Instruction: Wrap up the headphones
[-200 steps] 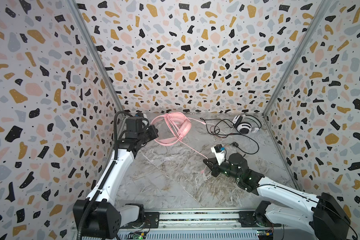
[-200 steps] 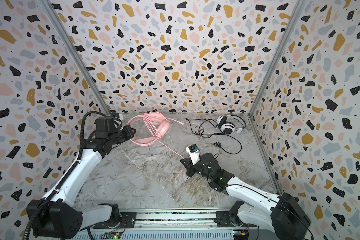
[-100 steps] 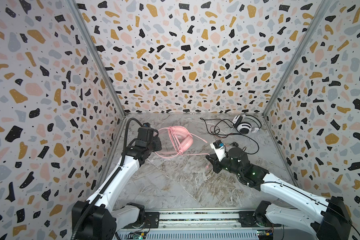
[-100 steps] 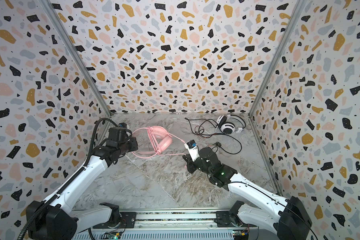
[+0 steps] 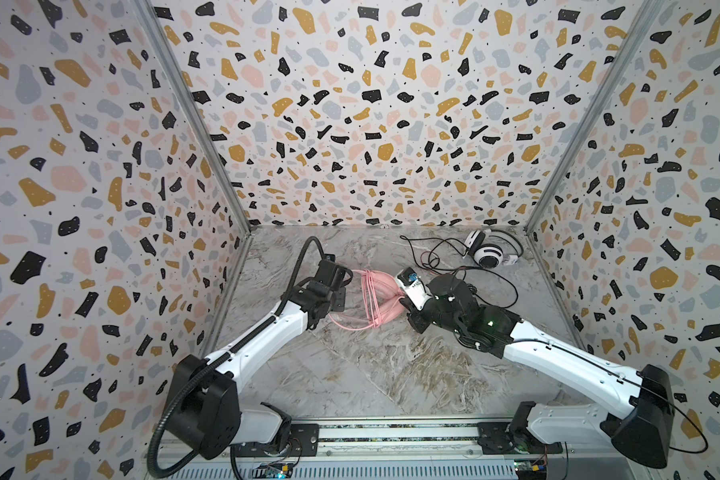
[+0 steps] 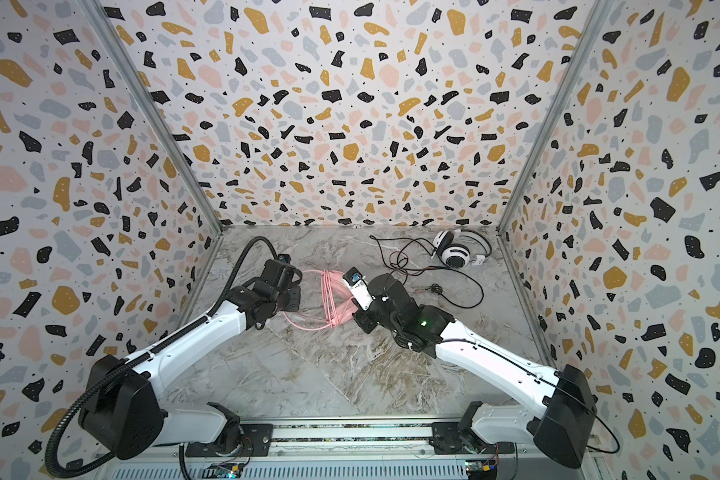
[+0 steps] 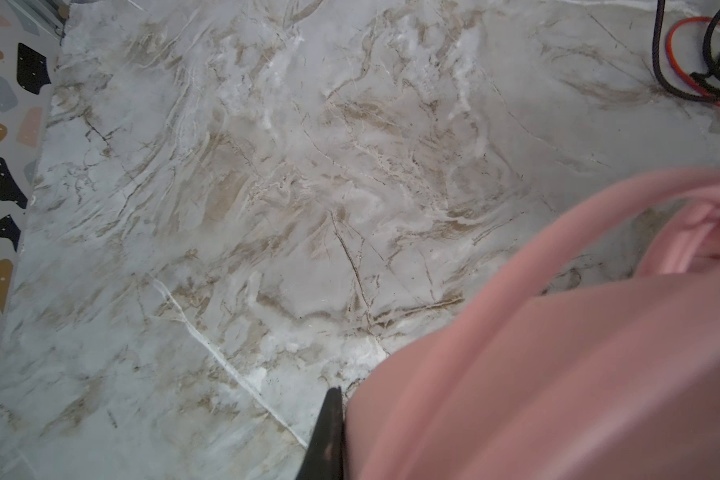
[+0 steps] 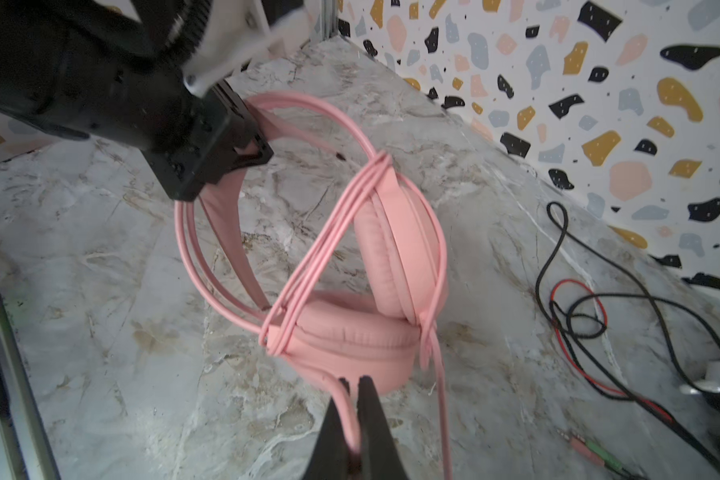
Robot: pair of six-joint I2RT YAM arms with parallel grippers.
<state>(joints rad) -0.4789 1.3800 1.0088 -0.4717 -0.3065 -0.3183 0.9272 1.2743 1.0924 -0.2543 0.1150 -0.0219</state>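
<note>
**Two arms mid-wrap on pink headset; 2nd set waits at back**

TOP VIEWS: In both top views, centre of frame, the left gripper point(image 5: 346, 282) has the band of the pink headset point(image 5: 377, 305). The right gripper point(image 5: 404, 305) sits just beside the cups, on their right. Several turns of pink cord point(image 6: 328, 297) already cross band & cups.

At upper right, by the back corner, lies the white-and-black headset point(image 5: 491, 255). Its black and red cords point(image 5: 433, 259) sprawl loose on the marble table point(image 5: 371, 374). One loop runs close behind the R arm, judged the main snag risk if that arm circles.

LEFT WRIST: Little to read. Blurred pink band fills much of the view, w/ one dark finger point(image 7: 329, 436) pressed against it. Black and red cords show at the edge, well apart.

RIGHT WRIST: Best look. The right gripper's jaws are all but together, pinching a single strand of pink cord. The left gripper's jaws are closed on the band.

The turns bunch diagonally across the cups. To do this well, judged:
- Hold the strand taut.
- Lay the next turn beside the others, not over a cup's edge where it could slip.
- Have the L arm hold the band steady.

A loose pink tail hangs beside the cups. Pink and green jack plugs point(image 8: 587, 451) lie near the black and red cords; whose they are, cannot tell. That tail is best kept out of the tangle.
</note>
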